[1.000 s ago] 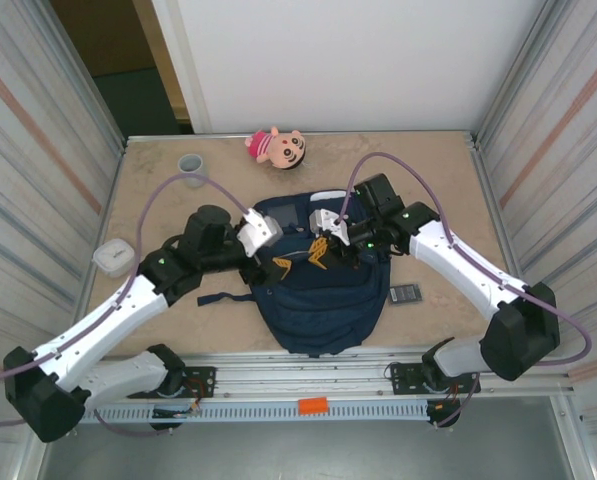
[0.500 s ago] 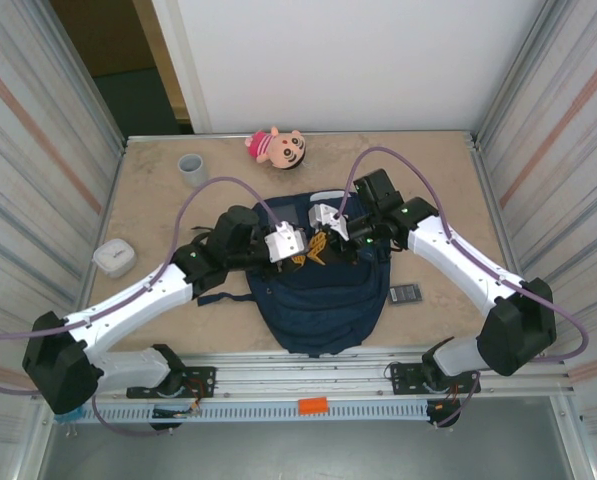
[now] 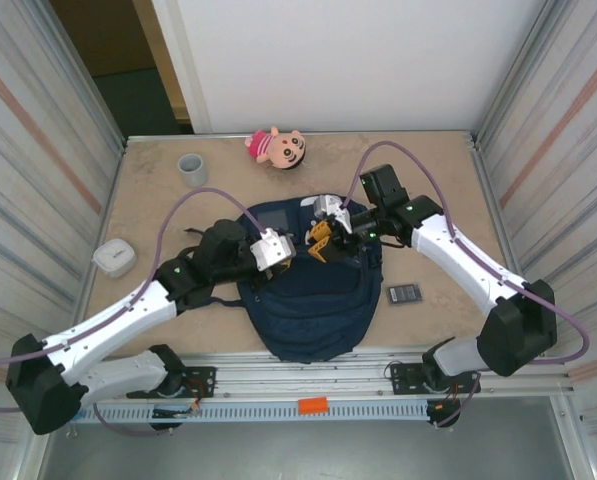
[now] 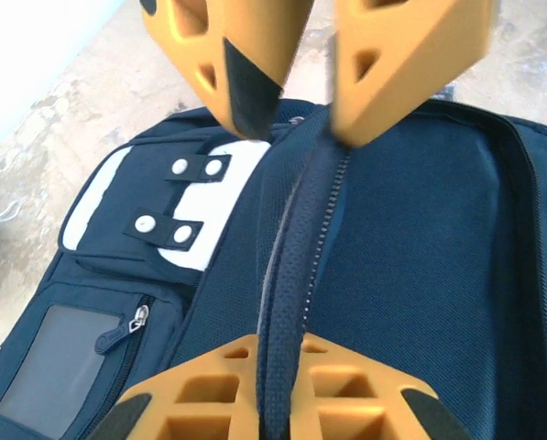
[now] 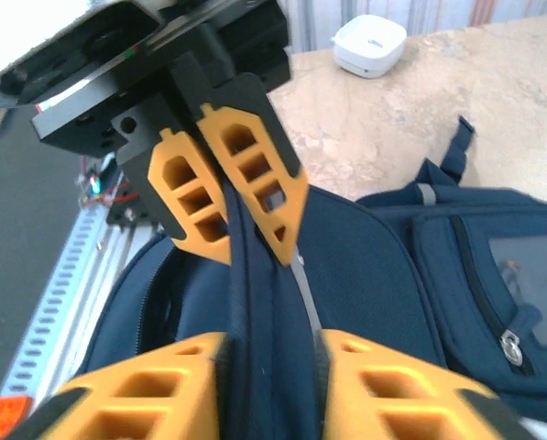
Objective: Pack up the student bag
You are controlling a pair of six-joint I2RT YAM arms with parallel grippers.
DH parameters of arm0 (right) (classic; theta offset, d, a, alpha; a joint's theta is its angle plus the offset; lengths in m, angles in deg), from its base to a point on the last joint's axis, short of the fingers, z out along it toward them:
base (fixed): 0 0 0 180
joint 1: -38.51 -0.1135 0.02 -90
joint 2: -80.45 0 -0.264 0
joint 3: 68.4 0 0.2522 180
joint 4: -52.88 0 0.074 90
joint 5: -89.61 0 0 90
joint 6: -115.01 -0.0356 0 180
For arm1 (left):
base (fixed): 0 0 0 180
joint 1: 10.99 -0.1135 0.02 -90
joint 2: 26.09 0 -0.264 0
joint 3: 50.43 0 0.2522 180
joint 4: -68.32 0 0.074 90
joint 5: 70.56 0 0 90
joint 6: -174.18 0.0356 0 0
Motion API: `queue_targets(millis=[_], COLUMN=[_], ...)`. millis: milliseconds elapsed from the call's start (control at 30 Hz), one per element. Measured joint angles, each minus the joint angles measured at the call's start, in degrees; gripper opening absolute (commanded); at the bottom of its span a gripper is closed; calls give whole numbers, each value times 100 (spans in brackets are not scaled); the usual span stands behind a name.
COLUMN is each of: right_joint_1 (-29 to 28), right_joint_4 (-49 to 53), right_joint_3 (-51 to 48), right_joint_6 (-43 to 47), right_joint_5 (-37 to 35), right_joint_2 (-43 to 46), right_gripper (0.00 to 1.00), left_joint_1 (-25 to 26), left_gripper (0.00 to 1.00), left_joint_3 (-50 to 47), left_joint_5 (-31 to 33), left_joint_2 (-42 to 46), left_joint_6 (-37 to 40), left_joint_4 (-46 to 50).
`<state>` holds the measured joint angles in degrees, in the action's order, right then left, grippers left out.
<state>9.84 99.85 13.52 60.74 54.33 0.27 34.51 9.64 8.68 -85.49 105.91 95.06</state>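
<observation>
Two hands at mid-frame open the student bag (image 3: 313,300) (I judge): left hand (image 5: 246,247) pinches its ridge, right hand (image 4: 300,115) half-open; next, pull apart.

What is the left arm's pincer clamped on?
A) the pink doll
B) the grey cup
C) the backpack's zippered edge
C: the left pincer is shut on the zippered edge of the student bag's opening.

Top view: bright, even overhead light; white wall (image 3: 358,60) nearly blown out, doorway (image 3: 108,50) dim. Soft, faint shadows beside the arms (image 3: 128,310) on the table (image 3: 428,170). The student bag (image 3: 308,310) dark, little fabric detail. Wrist views: near orange fingers (image 4: 346,408) blurred, bag sharp.
</observation>
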Motion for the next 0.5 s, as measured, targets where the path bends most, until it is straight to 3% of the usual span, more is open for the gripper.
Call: queue_targets(millis=[133,500], right_joint_1=[254,1163], right_joint_4=[-286,-579], right_joint_3=[-2,-774], right_joint_6=[-809,-3917], right_joint_5=[-122,-1261], right_joint_2=[221,1237], right_gripper=[50,54], left_joint_1=[0,0], left_gripper=[0,0], left_joint_3=[-74,-256], left_joint_5=[361,1058], left_joint_2=[190,446], left_joint_6=[-413,-1285], left_joint_4=[101,223])
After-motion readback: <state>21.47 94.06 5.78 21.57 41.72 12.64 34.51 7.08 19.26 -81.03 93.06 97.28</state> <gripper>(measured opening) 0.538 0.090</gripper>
